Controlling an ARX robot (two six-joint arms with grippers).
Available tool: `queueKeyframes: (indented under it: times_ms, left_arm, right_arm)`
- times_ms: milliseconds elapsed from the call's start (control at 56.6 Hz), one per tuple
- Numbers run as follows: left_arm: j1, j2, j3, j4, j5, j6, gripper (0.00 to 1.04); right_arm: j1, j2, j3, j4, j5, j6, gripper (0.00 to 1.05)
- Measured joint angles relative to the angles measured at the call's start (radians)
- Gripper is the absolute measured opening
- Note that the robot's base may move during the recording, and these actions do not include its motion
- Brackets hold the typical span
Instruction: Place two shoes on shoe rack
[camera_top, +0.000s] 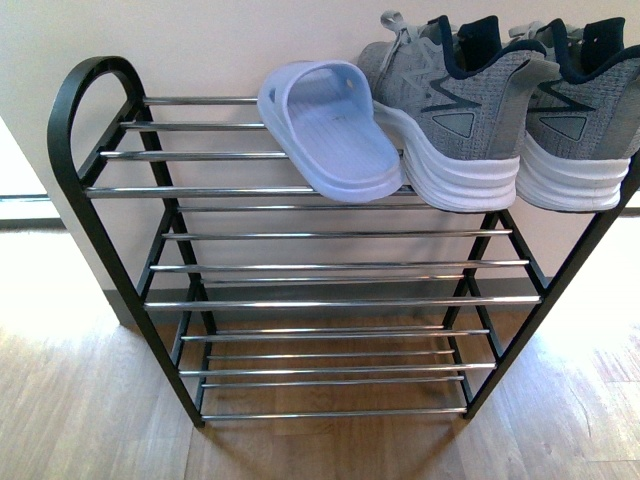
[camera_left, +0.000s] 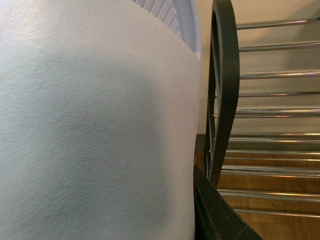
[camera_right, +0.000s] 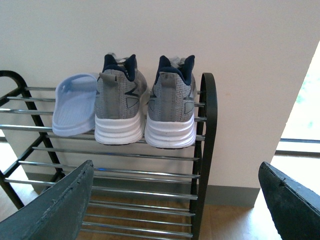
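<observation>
Currently, left gripper (camera_left: 100, 130) pinches one slide sandal (camera_left: 95, 125); right gripper (camera_right: 175, 200) spread, empty. Rack (camera_top: 90, 200) top: two sneakers (camera_top: 450, 110), one sandal (camera_top: 330, 130).

Front view high, angled down on shoe rack (camera_top: 300, 300), left wrist pressed against pale slide sandal (camera_left: 90, 125), right wrist farther back, sharing top tier
</observation>
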Motion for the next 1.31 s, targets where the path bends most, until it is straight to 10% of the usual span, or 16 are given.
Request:
queueKeyframes:
  times_ms: [318,601,902,1308]
  left_arm:
    - [0.002,0.000,0.000,0.000,-0.003,0.000,0.02]
    - [-0.110,0.143,0.156,-0.053,-0.053,-0.420,0.02]
    - [-0.232,0.454,0.566,-0.135,0.107,-0.726,0.02]
    - [-0.145,0.811,0.942,-0.183,0.369,-0.846,0.02]
  right_arm:
    - [0.000,0.000,0.000,0.000,-0.001,0.000,0.96]
    - [0.000,0.000,0.000,0.000,-0.001,0.000,0.96]
    - [0.000,0.000,0.000,0.000,-0.001,0.000,0.96]
    - [0.000,0.000,0.000,0.000,-0.001,0.000,0.96]
